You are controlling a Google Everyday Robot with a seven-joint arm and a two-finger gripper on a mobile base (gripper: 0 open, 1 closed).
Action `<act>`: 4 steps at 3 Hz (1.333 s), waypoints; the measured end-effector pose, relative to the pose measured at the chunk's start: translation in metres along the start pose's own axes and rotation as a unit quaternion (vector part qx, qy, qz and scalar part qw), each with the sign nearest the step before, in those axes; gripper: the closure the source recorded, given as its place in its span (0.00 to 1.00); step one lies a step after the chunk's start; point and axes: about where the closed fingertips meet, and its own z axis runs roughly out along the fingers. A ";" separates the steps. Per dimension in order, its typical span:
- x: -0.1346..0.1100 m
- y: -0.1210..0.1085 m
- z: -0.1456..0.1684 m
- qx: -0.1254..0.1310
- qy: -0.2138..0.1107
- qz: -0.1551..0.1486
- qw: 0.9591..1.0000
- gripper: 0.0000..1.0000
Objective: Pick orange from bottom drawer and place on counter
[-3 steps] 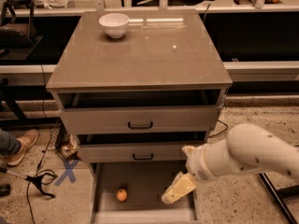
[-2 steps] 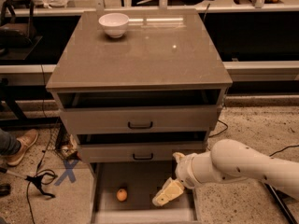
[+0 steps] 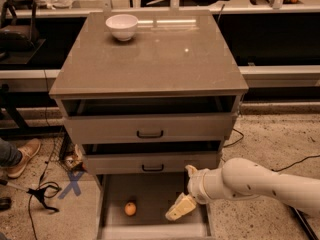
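**Item 1: orange** (image 3: 130, 209). Loc: lower centre-left of frame, on the floor of the bottom drawer (image 3: 152, 191), towards the drawer's front-left. Loose, nothing touching it.

**Item 2: gripper** (image 3: 181, 207). Loc: lower centre, inside the open bottom drawer, to the right of the orange and clearly apart from it. Tip angled down-left. How far open: fully. Not holding the orange; nothing seen in it.

**Item 3: arm** (image 3: 250, 181). White, enters from lower right, passes just under the front of the middle drawer (image 3: 150, 162).

**Item 4: counter** (image 3: 150, 64). Upper-centre slab. White bowl (image 3: 122, 26) sits at its upper-left corner.

**Step in hand (est.):** reach to the orange, grasp not yet made.

**Handling notes:**
- Approach leftward and low. The fruit is round and prob. rolls if nudged, so close around its widest part rather than pushing it from the side.
- Watch clearance w/ the middle drawer front above the wrist, and lift out forward before rising.
- For the drop-off, pick a spot on the counter away from the bowl and the edges.
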 end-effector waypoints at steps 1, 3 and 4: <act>0.037 -0.020 0.044 0.000 0.002 -0.007 1.000 0.00; 0.107 -0.051 0.161 -0.049 -0.017 0.018 0.999 0.00; 0.131 -0.063 0.221 -0.062 -0.044 0.035 0.996 0.00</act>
